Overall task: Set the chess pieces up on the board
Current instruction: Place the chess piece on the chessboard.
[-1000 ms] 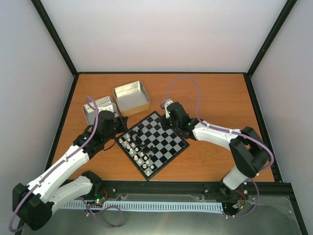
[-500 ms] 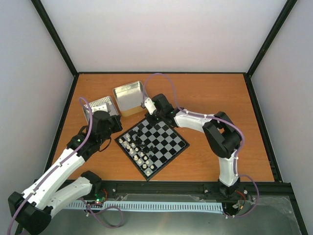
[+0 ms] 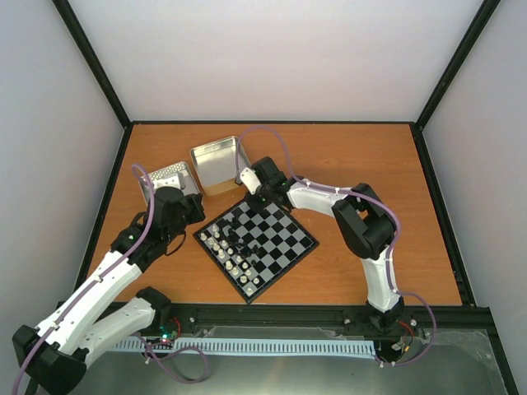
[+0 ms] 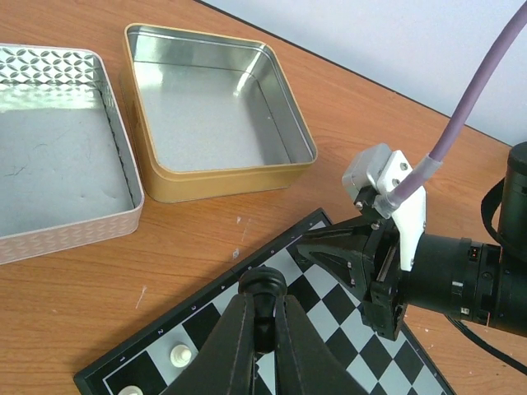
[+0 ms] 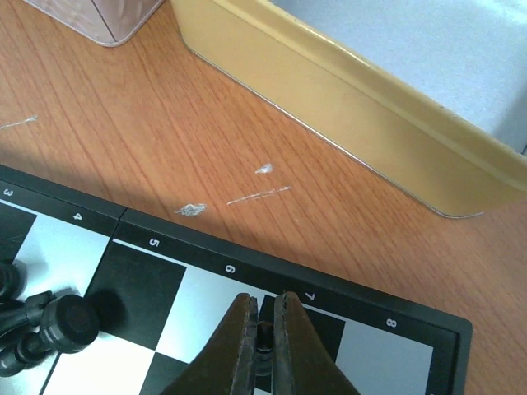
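The left tool is closed on a black piece with a round head, held above the board near its left corner. The right tool is pinched shut at the board's far corner, over the dark edge square marked 7. A small dark piece sits between its fingers, mostly hidden.

White pieces line the board's left side and black pieces cluster beside them, too small to name. The gold tin lies just beyond the right tool. The patterned tin is partly covered by the left arm. The widest stretch of counter lies right of the board.
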### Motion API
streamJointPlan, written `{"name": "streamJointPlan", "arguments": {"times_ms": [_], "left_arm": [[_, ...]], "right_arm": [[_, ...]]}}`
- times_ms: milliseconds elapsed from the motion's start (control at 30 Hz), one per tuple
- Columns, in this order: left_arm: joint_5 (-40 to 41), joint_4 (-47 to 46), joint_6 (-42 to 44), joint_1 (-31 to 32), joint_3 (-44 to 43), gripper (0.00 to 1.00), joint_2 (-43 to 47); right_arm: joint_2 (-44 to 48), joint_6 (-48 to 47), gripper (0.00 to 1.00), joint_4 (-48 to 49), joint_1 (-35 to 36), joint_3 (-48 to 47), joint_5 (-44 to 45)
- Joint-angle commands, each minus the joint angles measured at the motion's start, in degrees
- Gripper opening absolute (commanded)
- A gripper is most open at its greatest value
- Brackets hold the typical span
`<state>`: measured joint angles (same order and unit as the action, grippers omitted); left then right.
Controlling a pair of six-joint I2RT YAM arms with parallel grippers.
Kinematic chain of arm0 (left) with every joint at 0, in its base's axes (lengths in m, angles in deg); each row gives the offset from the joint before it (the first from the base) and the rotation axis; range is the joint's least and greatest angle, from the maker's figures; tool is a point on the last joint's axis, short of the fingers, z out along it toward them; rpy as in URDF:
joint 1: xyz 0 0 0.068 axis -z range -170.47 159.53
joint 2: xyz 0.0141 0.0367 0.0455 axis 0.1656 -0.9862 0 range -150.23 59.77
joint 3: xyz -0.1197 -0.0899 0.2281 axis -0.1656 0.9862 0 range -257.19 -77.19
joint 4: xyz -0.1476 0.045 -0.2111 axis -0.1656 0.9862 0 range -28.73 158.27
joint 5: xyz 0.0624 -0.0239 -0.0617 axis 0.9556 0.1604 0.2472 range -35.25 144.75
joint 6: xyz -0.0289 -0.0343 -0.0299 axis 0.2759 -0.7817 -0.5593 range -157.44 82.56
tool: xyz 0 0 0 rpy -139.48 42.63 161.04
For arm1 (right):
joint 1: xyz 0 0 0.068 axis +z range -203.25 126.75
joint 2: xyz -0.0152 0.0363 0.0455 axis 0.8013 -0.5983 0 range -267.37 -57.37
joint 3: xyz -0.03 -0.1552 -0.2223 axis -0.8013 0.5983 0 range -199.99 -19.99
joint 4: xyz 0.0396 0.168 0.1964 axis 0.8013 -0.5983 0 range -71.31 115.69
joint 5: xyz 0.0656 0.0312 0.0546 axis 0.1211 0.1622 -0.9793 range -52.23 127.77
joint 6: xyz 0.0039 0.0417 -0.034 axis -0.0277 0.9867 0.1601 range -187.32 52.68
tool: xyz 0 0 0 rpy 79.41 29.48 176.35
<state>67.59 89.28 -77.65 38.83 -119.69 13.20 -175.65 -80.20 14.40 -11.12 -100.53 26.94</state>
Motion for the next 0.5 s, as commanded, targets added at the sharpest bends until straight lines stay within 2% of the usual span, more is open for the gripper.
{"name": "streamJointPlan", "arguments": {"times_ms": [0,267,467], "left_arm": [[-0.4,0.7,1.4,-0.5,-1.0,0.01,0.8],[-1.5,0.3,1.3,-0.5,-0.8,0.01,0.7],[-1.5,0.2,1.4,-0.5,-0.8,0.01,0.5]], "right_arm": [[-1.4,-1.3,0.03,-1.8,-0.1,-1.8,2.5],[-1.6,-0.6,0.1,-1.8,-0.1,-2.0,3.6],[-1.2,0.0,0.21,-1.7,-0.1,-1.9,3.6]]}}
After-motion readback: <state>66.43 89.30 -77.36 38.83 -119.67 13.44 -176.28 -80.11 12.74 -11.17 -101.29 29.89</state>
